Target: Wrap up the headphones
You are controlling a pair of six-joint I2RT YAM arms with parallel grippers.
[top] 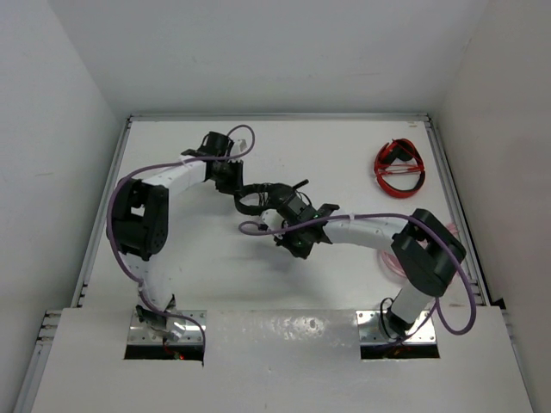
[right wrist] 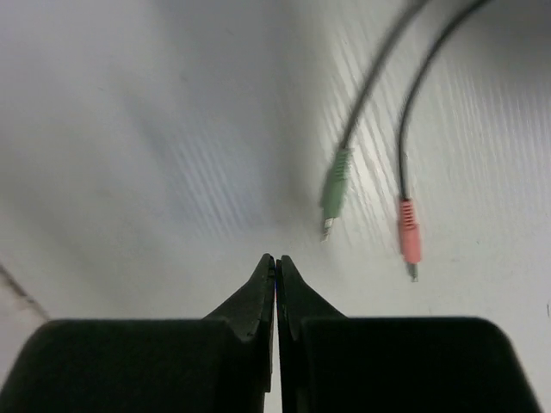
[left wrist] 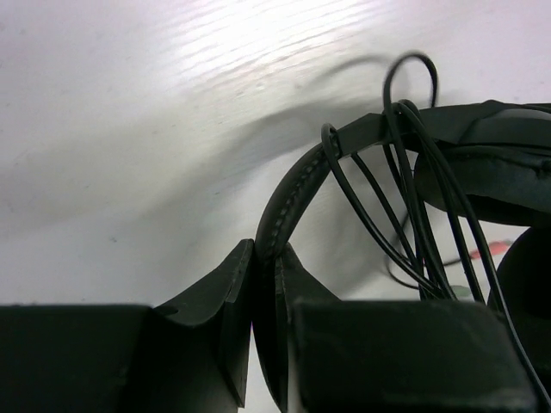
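Headphones (left wrist: 297, 185) sit clamped by the headband in our left gripper (left wrist: 265, 258), cable (left wrist: 372, 225) looped over it; our right gripper (right wrist: 275, 262) is pressed together, empty, plugs (right wrist: 409, 231) just ahead.

Top: high above the near edge, facing down on the flat white table (top: 344, 155). Wrists: close, low; left shares black padded over-ear headphones (left wrist: 301, 185).

We see a white counter (top: 344, 163) with thin lines across it, like wood. Three plain white walls stand around it: a back wall (top: 275, 52), a left wall (top: 52, 146) and a right wall (top: 512, 146). A pale metal rail (top: 103, 219) runs along the counter's edges. A white board (top: 284, 370) covers the near side. Light makes a bright patch (left wrist: 258, 34) on the counter, with soft grey shadows (left wrist: 215, 146) beside it.
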